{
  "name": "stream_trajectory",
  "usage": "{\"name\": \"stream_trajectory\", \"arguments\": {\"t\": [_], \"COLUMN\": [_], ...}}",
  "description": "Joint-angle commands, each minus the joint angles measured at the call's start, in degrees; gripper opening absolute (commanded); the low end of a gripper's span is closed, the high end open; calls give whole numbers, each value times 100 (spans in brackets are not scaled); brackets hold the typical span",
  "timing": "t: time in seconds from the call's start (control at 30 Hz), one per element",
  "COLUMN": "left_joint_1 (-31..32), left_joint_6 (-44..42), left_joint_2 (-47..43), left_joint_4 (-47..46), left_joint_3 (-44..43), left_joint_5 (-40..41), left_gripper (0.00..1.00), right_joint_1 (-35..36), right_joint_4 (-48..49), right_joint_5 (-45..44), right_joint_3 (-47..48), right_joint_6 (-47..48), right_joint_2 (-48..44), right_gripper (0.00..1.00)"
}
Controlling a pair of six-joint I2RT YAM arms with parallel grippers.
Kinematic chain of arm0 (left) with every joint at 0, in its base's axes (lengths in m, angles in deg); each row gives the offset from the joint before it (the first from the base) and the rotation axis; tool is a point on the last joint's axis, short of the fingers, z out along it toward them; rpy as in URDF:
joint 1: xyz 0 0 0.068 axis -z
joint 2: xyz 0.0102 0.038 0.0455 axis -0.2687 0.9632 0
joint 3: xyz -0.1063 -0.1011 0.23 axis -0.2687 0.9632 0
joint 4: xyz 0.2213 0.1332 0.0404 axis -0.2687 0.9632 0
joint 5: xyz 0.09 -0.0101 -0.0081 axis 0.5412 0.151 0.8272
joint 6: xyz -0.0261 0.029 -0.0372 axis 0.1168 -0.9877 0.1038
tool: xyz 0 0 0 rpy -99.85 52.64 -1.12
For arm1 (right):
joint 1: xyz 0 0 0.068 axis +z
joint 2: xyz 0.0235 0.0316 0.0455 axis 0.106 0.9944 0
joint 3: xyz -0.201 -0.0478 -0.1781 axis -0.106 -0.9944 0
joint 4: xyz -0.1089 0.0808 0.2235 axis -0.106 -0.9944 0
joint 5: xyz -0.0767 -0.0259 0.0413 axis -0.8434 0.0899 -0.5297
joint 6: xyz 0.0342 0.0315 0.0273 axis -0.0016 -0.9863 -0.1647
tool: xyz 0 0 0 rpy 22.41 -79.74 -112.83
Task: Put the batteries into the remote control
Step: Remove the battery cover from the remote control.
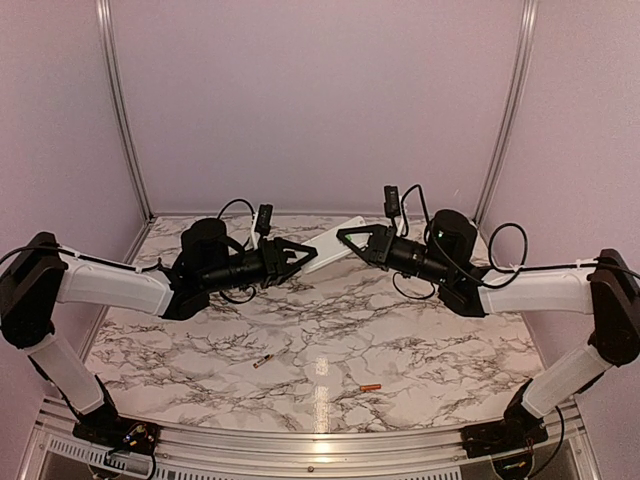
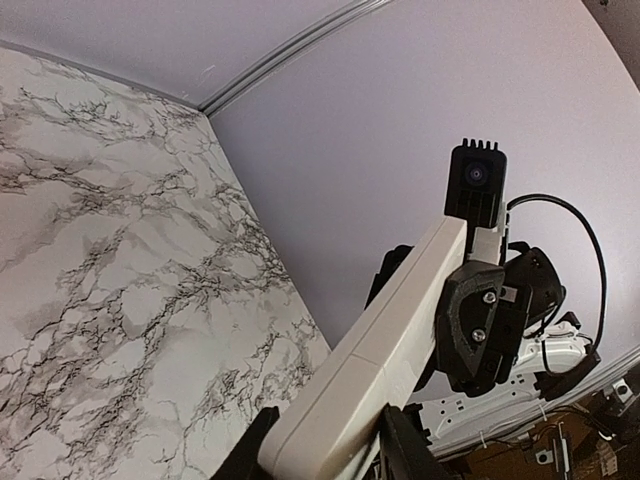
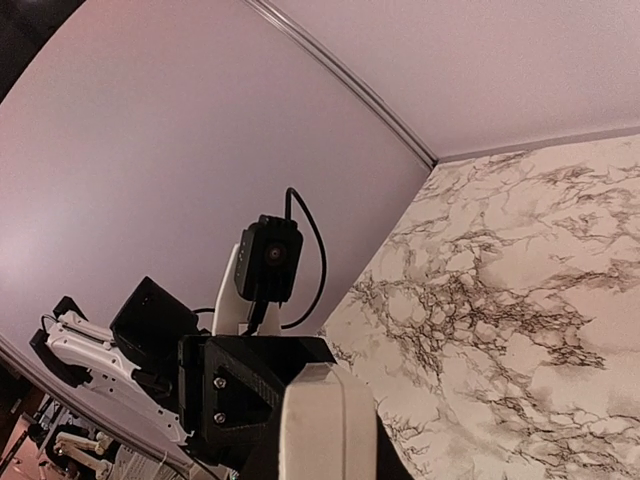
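Note:
The white remote control (image 1: 333, 246) is held in the air over the far middle of the table, plain white side showing. My left gripper (image 1: 303, 256) is shut on its near-left end and my right gripper (image 1: 352, 237) is shut on its far-right end. In the left wrist view the remote (image 2: 392, 335) runs up from between my fingers (image 2: 248, 455) to the right gripper (image 2: 478, 322). In the right wrist view the remote (image 3: 325, 420) points at the left gripper (image 3: 235, 400). The gold battery (image 1: 263, 362) and the orange-red battery (image 1: 370, 387) lie on the table near the front.
The marble table (image 1: 200, 340) is walled by lilac panels with metal corner posts (image 1: 122, 110). A metal rail (image 1: 300, 440) runs along the front edge by the arm bases. Cables loop from both wrists (image 1: 500, 245).

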State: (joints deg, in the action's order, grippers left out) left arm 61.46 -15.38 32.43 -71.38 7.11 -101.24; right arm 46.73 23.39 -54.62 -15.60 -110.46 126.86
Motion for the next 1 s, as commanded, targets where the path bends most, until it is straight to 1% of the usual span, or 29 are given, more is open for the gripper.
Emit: {"name": "stream_trajectory", "arguments": {"t": [0.0, 0.03, 0.17, 0.27, 0.33, 0.4, 0.47, 0.6, 0.7, 0.73, 0.8, 0.87, 0.97], "left_joint_1": [-3, -7, -16, -24, -31, -34, -34, -35, -43, -47, -60, -73, -78], "left_joint_6": [-24, -40, -53, -52, -37, -29, -34, -64, -105, -99, -91, -113, -139], "left_joint_2": [188, 193, 181, 174, 180, 180, 167, 121, 110, 103, 64, 28, 22], "left_joint_4": [-50, -77, -269, -404, -478, -566, -595, -435, -240, -227, -186, -152, -31], "left_joint_3": [-80, -68, 20, 84, 96, 110, 115, 91, 64, 80, 123, 156, 140], "left_joint_5": [-7, -20, -83, -140, -193, -244, -282, -171, -85, -61, 3, 58, 103], "left_gripper": [29, 26, 22, 17, 16, 19, 23, 35, 36, 39, 47, 49, 41], "right_joint_1": [21, -1, -166, -282, -321, -358, -381, -380, -390, -390, -390, -398, -408], "right_joint_4": [321, 362, 696, 1006, 1174, 1314, 1394, 1461, 1450, 1408, 1242, 1183, 1040], "right_joint_5": [10, 48, 219, 407, 473, 534, 581, 629, 616, 602, 573, 544, 523], "right_joint_3": [133, 125, 17, -56, -115, -147, -154, -142, -145, -142, -108, -114, -83], "right_joint_6": [30, -5, -255, -507, -633, -749, -812, -875, -871, -841, -748, -688, -612], "right_joint_2": [-182, -192, -232, -233, -227, -223, -208, -155, -155, -161, -215, -248, -288], "right_gripper": [0, 0, 0, 0, 0, 0, 0, 0, 0, 0, 0, 0, 0]}}
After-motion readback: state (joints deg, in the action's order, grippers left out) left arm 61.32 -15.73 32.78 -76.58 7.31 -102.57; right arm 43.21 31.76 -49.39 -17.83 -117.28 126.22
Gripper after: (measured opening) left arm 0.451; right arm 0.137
